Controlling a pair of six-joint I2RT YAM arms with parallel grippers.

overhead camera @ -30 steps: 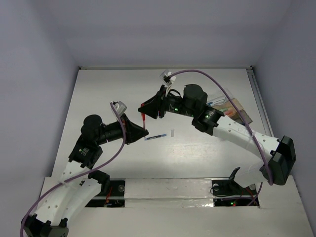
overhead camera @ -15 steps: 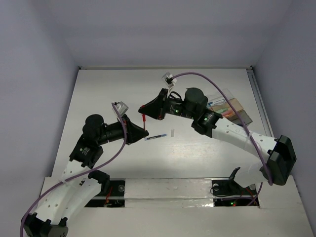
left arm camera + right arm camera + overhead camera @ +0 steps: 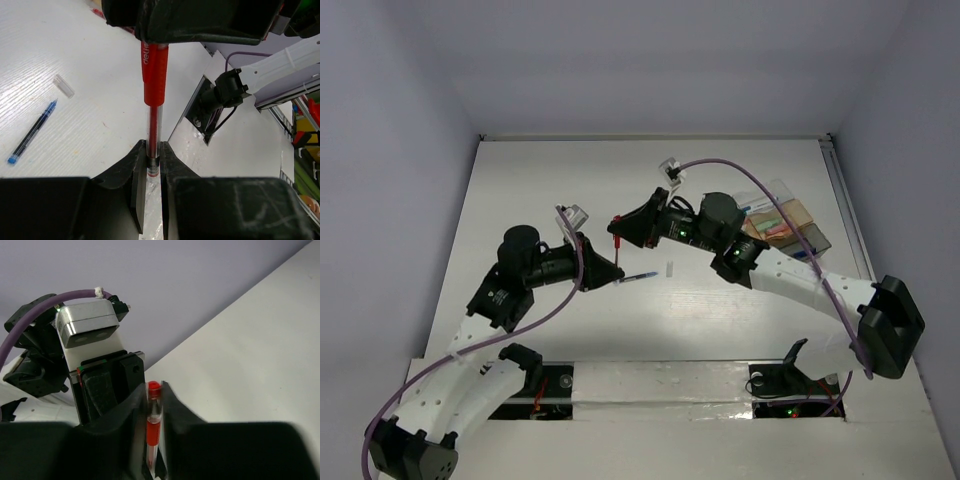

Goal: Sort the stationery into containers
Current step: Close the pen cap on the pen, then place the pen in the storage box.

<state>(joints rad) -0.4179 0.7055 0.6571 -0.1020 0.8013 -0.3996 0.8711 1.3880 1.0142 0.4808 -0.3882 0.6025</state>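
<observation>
Closing just now, right gripper pinches one end of red pen mid-frame while left gripper clamps the other: likely handover toward containers at right.

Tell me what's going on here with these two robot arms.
Both arms have hold of the same red pen above the table. The left gripper pinches the pen's clear end and the right gripper is clamped on its red part, so it looks like a handover. A blue pen and a small clear cap lie on the table close by. The containers sit at the far right, with some coloured things inside.
</observation>
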